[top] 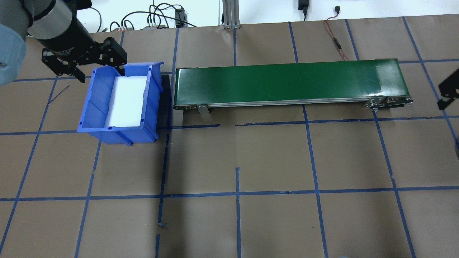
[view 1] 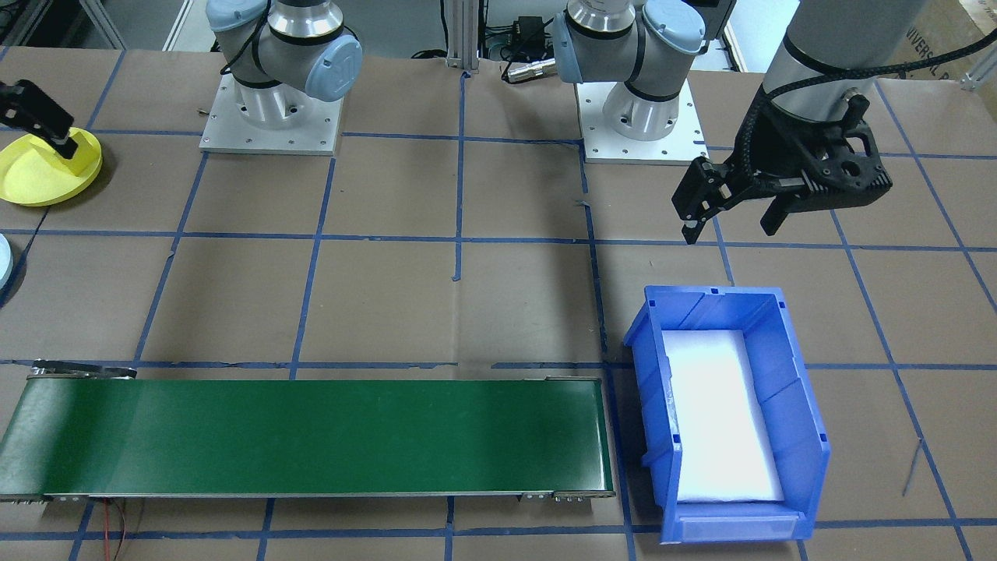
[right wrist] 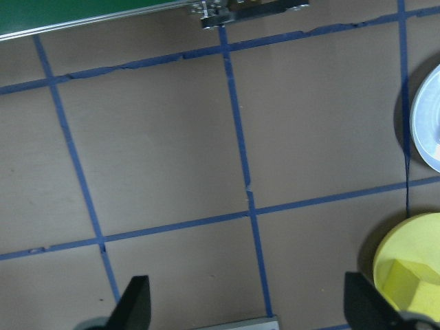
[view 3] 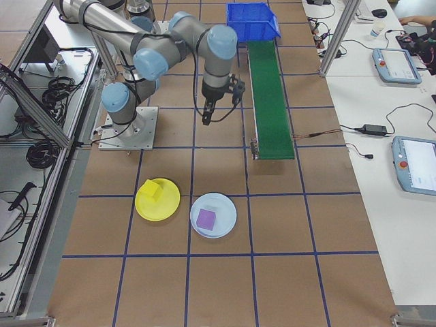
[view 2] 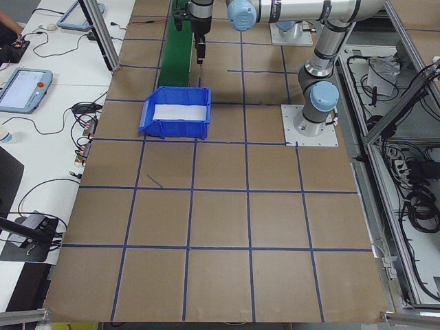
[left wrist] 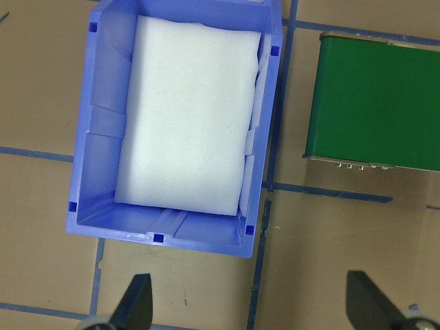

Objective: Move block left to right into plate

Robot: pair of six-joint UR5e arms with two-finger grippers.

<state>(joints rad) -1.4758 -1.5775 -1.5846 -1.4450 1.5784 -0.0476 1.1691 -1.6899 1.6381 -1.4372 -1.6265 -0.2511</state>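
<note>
Listing the stations from the robot's left to its right, for your check before the next move:

- Left gripper (left wrist: 251, 306): fingers (left wrist: 137, 302) spread wide, nothing between them. It hangs above the surface (top: 272, 161), just short of the near end wall of the blue bin (top: 118, 130).
- Blue bin: holds only a white foam pad (left wrist: 192, 117). You will find no block in it.
- Green belt (top: 287, 80): long axis runs left to right and its left end sits just beside the bin. No block shows on it.
- Right gripper (right wrist: 247, 313): fingers wide apart, empty. It hangs over bare surface near the belt's right end.
- Yellow block (view 3: 154, 191): lies in the yellow plate (view 3: 167, 211), at the robot's far right. From the right fingers it lies off to one side, at the corner of the wrist view. The right arm is much the nearer.
- Purple block (view 3: 206, 219): lies flat in the pale blue plate (view 3: 228, 204), just beside the yellow one.

Judgement: with both visible blocks in plates, you have no block at the left to pick. Nothing stands between the right fingers and the plates. The bin walls would hem any left-hand reach inside.
</note>
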